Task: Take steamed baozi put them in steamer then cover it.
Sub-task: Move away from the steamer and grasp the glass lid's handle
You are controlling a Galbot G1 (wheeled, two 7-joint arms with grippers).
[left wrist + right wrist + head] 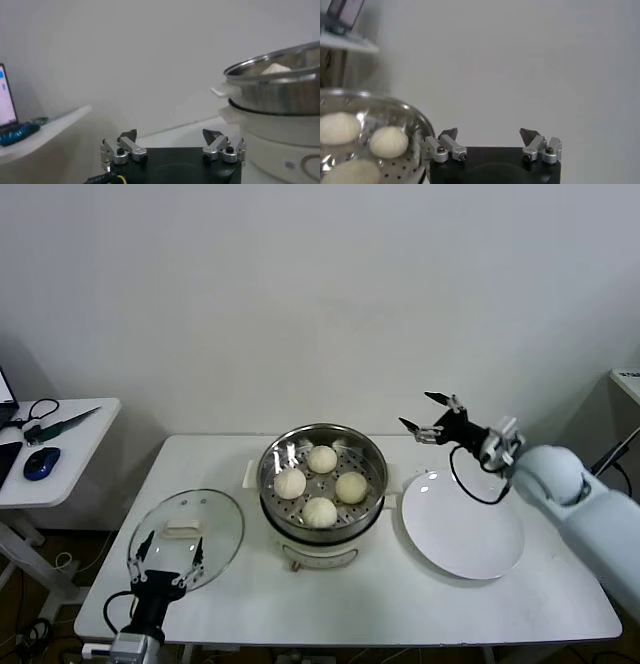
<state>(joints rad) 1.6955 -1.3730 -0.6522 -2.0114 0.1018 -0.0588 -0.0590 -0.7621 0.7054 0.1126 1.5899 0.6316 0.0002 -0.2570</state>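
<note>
A white table (400,604) spreads below both end effectors. A flat white round plate (462,524), bare, is seen just below and toward the robot from the right end effector. A round glass lid (186,539) with a cream handle lies flat on the table well below the left end effector. A white side table (60,449) is set well out to the left of the left end effector, apart from the main table; a blue mouse (41,463), black cables and a green-handled tool are noted on it. A plain pale wall (320,294) is seen behind everything.
</note>
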